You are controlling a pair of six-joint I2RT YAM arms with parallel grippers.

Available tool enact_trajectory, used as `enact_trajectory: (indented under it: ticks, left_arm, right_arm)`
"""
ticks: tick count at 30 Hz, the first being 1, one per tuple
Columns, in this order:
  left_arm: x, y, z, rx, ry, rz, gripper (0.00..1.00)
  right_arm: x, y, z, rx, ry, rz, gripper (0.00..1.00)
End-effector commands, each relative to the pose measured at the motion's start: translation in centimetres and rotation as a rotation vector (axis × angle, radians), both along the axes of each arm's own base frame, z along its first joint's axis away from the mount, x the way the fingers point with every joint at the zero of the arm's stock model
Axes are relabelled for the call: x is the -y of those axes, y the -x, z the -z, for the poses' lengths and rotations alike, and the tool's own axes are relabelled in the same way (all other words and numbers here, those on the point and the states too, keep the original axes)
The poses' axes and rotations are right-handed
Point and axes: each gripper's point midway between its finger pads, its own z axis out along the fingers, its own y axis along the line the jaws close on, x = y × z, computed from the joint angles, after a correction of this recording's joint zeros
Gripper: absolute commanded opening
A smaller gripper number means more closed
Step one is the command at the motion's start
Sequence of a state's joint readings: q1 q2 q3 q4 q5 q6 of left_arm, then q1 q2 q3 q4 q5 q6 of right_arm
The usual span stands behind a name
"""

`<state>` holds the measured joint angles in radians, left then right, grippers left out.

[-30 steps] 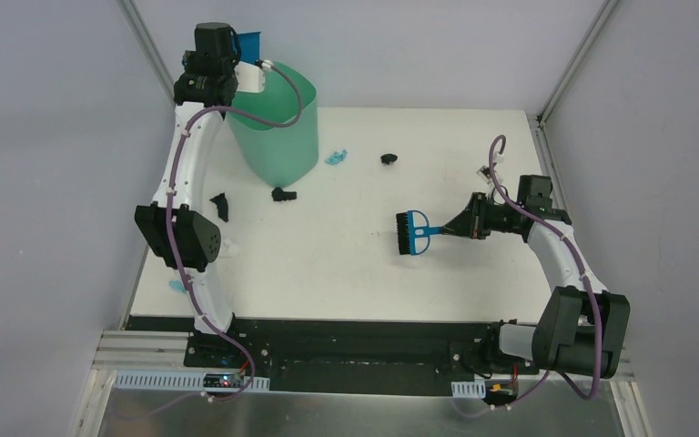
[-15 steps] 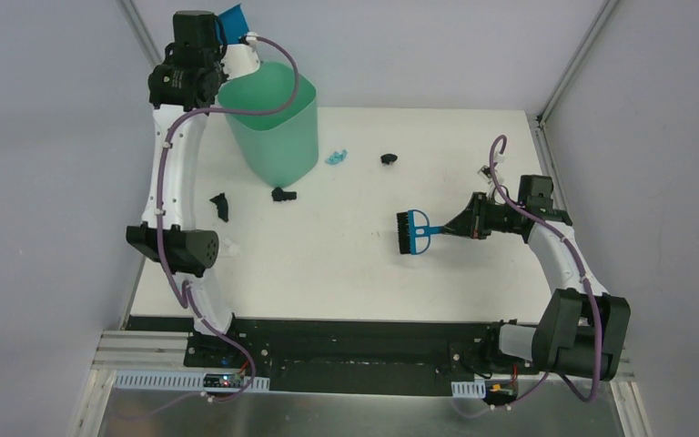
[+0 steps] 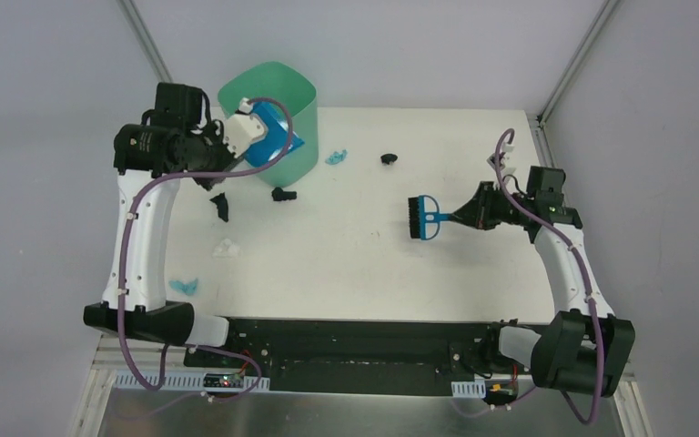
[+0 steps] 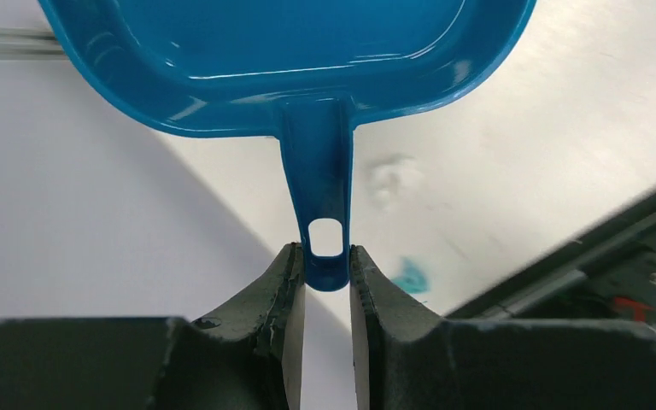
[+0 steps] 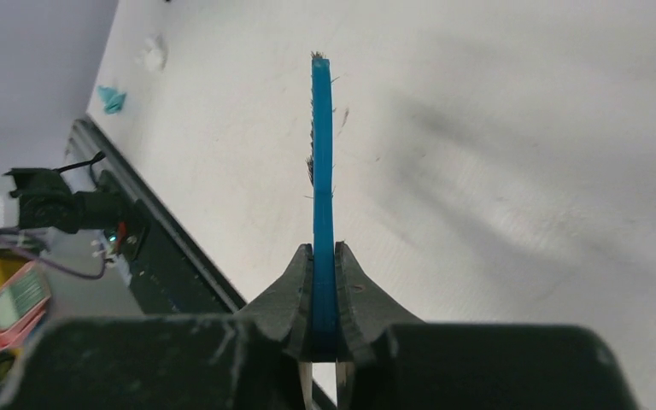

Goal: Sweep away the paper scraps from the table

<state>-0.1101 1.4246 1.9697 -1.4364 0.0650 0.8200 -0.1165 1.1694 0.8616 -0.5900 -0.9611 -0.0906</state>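
Paper scraps lie scattered on the white table (image 3: 346,264): a light blue one (image 3: 335,157), black ones (image 3: 388,158) (image 3: 282,194) (image 3: 221,207), a white one (image 3: 227,247) and a light blue one (image 3: 184,286) near the front left. My left gripper (image 3: 241,130) (image 4: 326,265) is shut on the handle of the blue dustpan (image 3: 271,138) (image 4: 290,51), held in the air in front of the bin. My right gripper (image 3: 473,211) (image 5: 324,256) is shut on the handle of the blue hand brush (image 3: 423,217) (image 5: 322,171), bristles toward the left, at the table's right middle.
The mint-green bin (image 3: 302,137) stands at the back left of the table. Grey walls close in the back and both sides. The black front edge (image 3: 346,326) runs along the near side. The left wrist view shows a white scrap (image 4: 389,175) and a light blue scrap (image 4: 410,278) below.
My left arm has swung down and forward from above the bin's back rim, bringing the dustpan in front of the bin. My right gripper has shifted slightly right with the brush.
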Motion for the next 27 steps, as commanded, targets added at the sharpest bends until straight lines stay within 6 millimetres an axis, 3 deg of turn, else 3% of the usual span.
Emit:
enact_trajectory:
  ticks: [1,4,8,13,20,23,27]
  left_arm:
    - [4.3,5.6,4.5,-0.202,0.262,0.044,0.07]
    - [4.3,8.2,7.4,-0.247,0.268,0.050,0.07]
    - [3.2,11.5,11.6,-0.352,0.217,0.037,0.07]
    - [2.1,15.0,15.3,-0.477,0.169,0.002,0.07]
    - [1.2,16.3,16.8,-0.531,0.117,-0.016,0.06]
    - [1.1,16.4,17.3,-0.582,0.111,-0.026,0.07]
    - [1.7,16.1,18.0,-0.620,0.141,-0.035,0.07]
  right_arm:
    - [2.5,-4.1,-4.0,0.180,0.189,0.082,0.00]
    - [2.3,-5.0,-6.3,0.207,0.200,0.070,0.00]
    - [0.1,-5.7,-7.4,0.223,0.214,0.012,0.00]
    - [-5.8,-5.4,-6.9,0.219,0.234,-0.132,0.00]
    - [-12.7,-7.8,-5.1,0.103,0.178,-0.195,0.00]
    - [-13.1,-10.8,-4.4,0.086,0.248,-0.143,0.00]
    - [-11.1,-17.3,-3.5,0.233,0.517,-0.121,0.00]
